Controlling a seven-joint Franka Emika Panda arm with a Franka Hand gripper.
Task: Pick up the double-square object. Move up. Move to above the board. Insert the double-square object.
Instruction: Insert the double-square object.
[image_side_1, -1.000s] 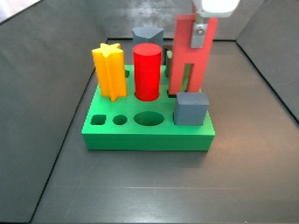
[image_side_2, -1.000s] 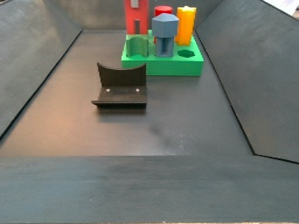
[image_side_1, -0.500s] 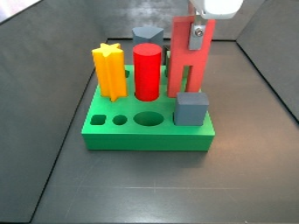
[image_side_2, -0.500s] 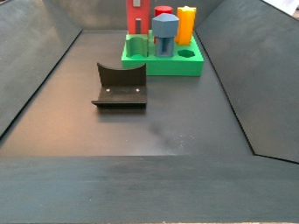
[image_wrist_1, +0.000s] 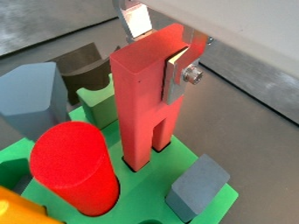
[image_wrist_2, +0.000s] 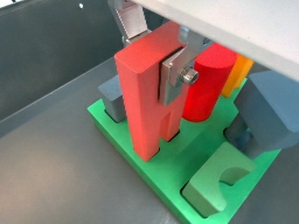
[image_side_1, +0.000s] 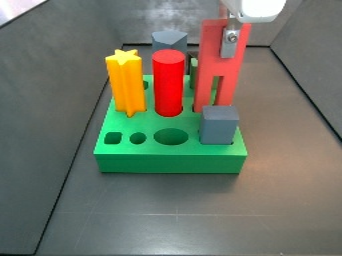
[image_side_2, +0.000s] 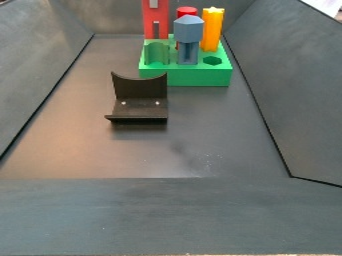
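The double-square object (image_wrist_1: 142, 105) is a tall salmon-red prism with a lengthwise groove. It stands upright, its lower end in a hole of the green board (image_side_1: 171, 156) near the middle of the right edge. My gripper (image_wrist_1: 159, 47) is shut on its top, one silver finger on each side, as both wrist views show (image_wrist_2: 153, 47). In a side view the gripper (image_side_1: 231, 32) grips the object (image_side_1: 214, 72) from above. Another side view shows only the object's red top (image_side_2: 156, 17) behind the board (image_side_2: 214, 76).
Standing in the board are a red cylinder (image_side_1: 167, 82), a yellow star peg (image_side_1: 124, 80), a grey-blue cube (image_side_1: 219, 125), a grey-blue pentagon peg (image_side_1: 168, 40) and a green arch peg (image_wrist_2: 222, 179). The fixture (image_side_2: 138, 97) stands on the dark floor before the board. Sloped walls enclose the bin.
The gripper and the double-square object have barely shifted. The other pegs and the board have not moved.
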